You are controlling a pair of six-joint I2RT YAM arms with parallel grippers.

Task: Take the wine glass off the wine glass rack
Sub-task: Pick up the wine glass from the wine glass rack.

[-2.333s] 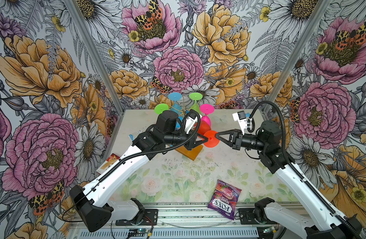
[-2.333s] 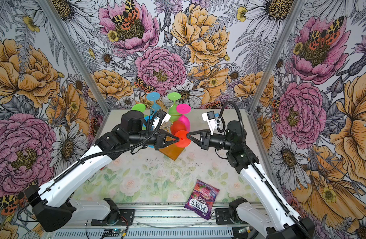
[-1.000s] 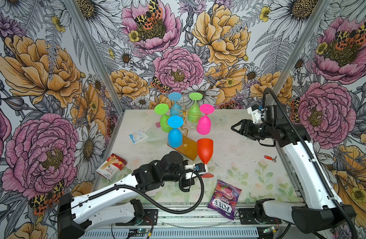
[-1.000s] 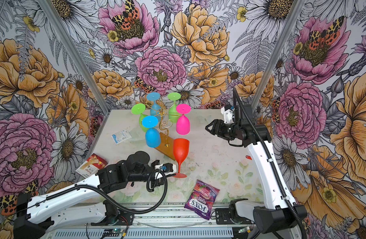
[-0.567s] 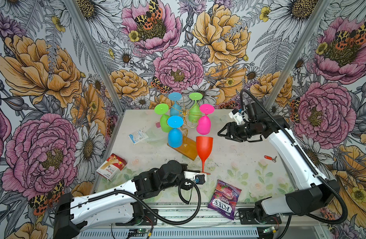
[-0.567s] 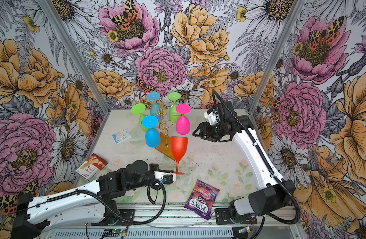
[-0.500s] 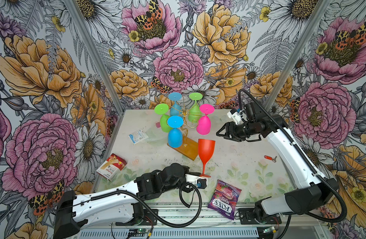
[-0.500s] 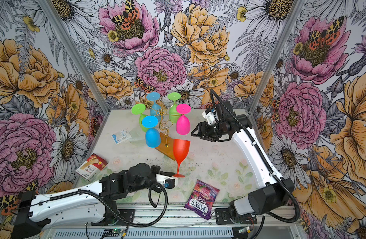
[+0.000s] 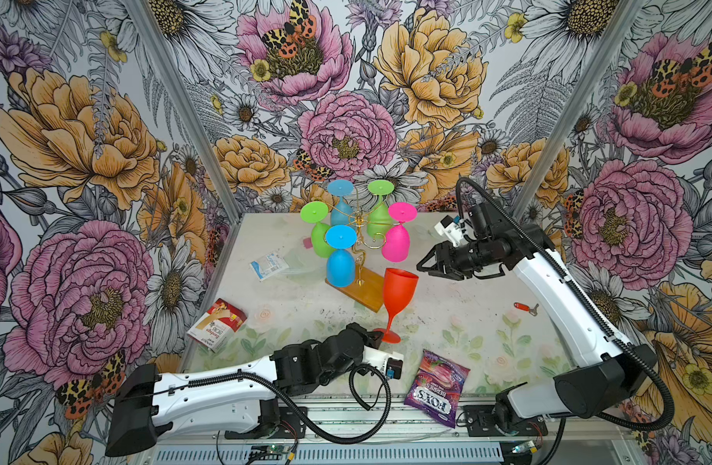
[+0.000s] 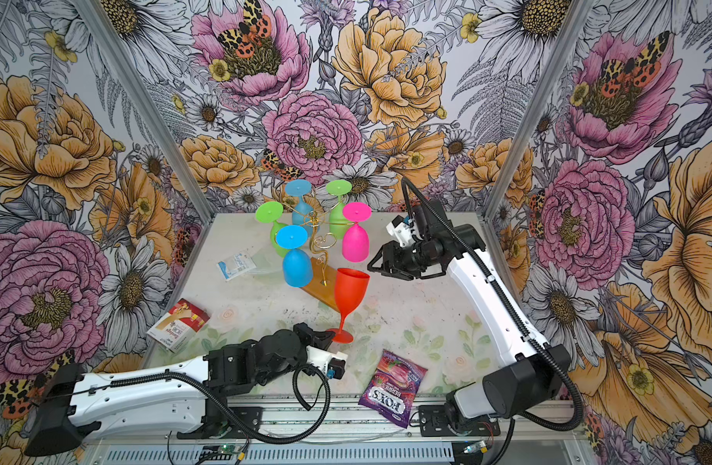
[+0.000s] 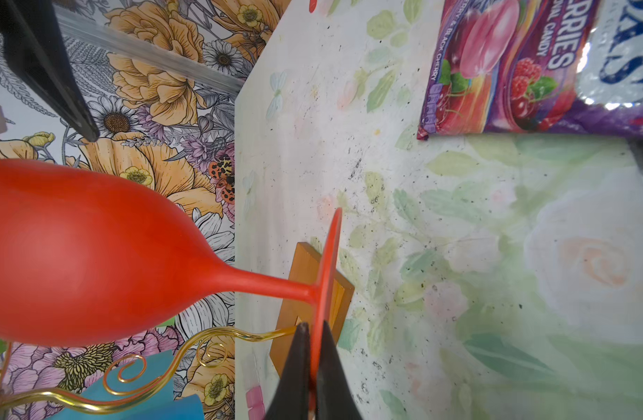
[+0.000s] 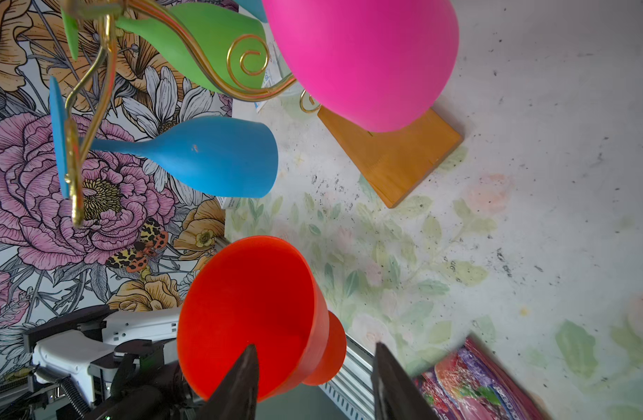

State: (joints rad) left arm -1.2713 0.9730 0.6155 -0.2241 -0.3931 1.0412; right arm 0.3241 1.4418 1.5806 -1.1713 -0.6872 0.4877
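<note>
One red wine glass (image 9: 398, 288) is standing off the wine glass rack (image 9: 362, 288), just beside the near right corner of its wooden base. The cup is facing up and the glass is leaning a little. The left tool (image 11: 314, 334) is lying low over the counter (image 9: 467, 322) and is pinching the rim of the round foot of this glass. In the left wrist view its two black fingers (image 11: 300, 363) are sitting narrow, one on each face of the thin red foot. I cannot tell whether the foot is touching the counter.

Five glasses are hanging upside down on the gold wire arms of the rack. One blue glass (image 9: 340, 265) is hanging in front and a second blue glass (image 9: 340, 209) at the back. One green glass (image 9: 320, 241) is hanging on the left side in both top views and a second green glass (image 9: 376, 219) at the back. One pink glass (image 9: 395, 243) is hanging on the right side.

The right tool (image 9: 427, 259) is hovering in the air to the right of the pink glass, near it but apart from it. Its two fingers (image 12: 240, 381) are standing wide, and they are gripping nothing.

Five small things are lying on the counter: one purple candy bag (image 9: 437, 386) near the front edge, one red and white box (image 9: 217, 324) at the left edge, one white and blue packet (image 9: 269, 265) left of the rack, one small pink thing left of the rack too, and one small red thing (image 9: 525, 308) under the right arm, too small to name.
</note>
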